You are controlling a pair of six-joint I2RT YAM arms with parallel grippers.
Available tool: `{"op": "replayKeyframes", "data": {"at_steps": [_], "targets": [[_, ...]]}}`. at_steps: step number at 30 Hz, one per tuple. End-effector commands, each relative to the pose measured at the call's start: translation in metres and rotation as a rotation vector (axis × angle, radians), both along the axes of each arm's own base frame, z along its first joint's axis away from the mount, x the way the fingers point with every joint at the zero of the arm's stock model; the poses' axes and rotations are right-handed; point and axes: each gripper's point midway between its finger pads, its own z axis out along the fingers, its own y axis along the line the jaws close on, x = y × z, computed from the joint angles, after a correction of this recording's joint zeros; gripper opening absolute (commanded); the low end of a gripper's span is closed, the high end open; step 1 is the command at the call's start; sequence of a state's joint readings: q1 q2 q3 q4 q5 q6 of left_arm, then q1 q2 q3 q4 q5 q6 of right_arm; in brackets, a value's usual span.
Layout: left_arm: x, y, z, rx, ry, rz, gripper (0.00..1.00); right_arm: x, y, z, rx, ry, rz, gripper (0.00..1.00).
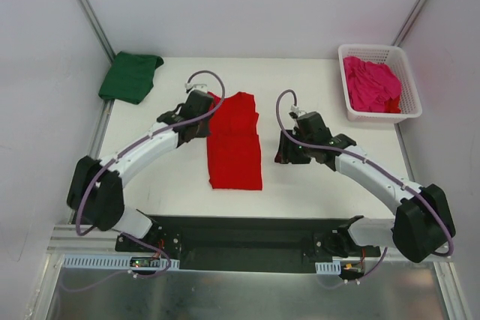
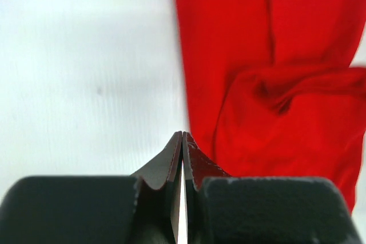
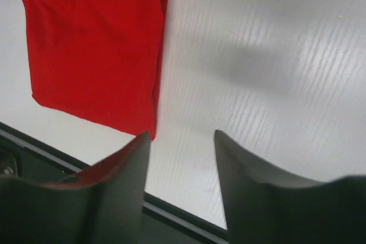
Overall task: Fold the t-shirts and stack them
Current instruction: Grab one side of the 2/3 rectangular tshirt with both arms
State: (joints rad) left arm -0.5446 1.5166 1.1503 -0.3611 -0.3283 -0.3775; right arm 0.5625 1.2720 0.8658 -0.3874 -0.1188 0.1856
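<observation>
The red t-shirt (image 1: 235,142) lies folded into a long strip on the middle of the white table; it also fills the right of the left wrist view (image 2: 274,72) and the upper left of the right wrist view (image 3: 97,44). My left gripper (image 1: 201,127) (image 2: 182,135) hovers at the strip's left edge, shut with nothing between its fingers. My right gripper (image 1: 283,149) (image 3: 182,135) stands open and empty just right of the strip's right edge. A folded dark green t-shirt (image 1: 131,76) rests at the far left corner. The magenta pink t-shirt (image 1: 373,85) lies crumpled in the basket.
A white lattice basket (image 1: 409,84) stands at the table's far right. The table's near edge (image 3: 183,212) and the black base rail (image 1: 247,234) lie just below the red shirt's lower end. Grey walls close in the table on three sides.
</observation>
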Motion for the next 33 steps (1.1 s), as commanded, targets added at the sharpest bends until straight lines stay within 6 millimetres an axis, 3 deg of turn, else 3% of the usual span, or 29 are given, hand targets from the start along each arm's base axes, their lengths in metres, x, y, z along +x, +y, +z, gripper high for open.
{"op": "replayKeyframes", "data": {"at_steps": [1, 2, 7, 9, 15, 25, 33], "targets": [[-0.068, 0.006, -0.026, -0.128, 0.111, 0.013, 0.03, -0.009, 0.022, 0.005, 0.083, -0.002, 0.034, 0.65], [-0.077, 0.006, -0.016, -0.167, 0.082, 0.003, 0.07, -0.011, 0.024, 0.0, 0.076, 0.009, 0.04, 0.67], [-0.127, 0.017, -0.028, -0.275, 0.079, -0.01, 0.41, -0.023, 0.048, -0.013, 0.087, 0.047, 0.081, 0.71], [-0.143, 0.02, -0.043, -0.298, 0.102, -0.02, 0.45, -0.029, 0.059, -0.019, 0.1, 0.057, 0.099, 0.72], [-0.166, 0.018, -0.058, -0.399, 0.092, -0.04, 0.49, -0.051, 0.075, -0.039, 0.116, 0.12, 0.101, 0.72], [-0.171, 0.007, -0.082, -0.51, 0.074, -0.043, 0.59, -0.077, 0.074, -0.072, 0.092, 0.183, 0.086, 0.72], [-0.16, -0.002, -0.082, -0.579, 0.013, -0.043, 0.68, -0.082, 0.076, -0.08, 0.082, 0.194, 0.084, 0.72]]}}
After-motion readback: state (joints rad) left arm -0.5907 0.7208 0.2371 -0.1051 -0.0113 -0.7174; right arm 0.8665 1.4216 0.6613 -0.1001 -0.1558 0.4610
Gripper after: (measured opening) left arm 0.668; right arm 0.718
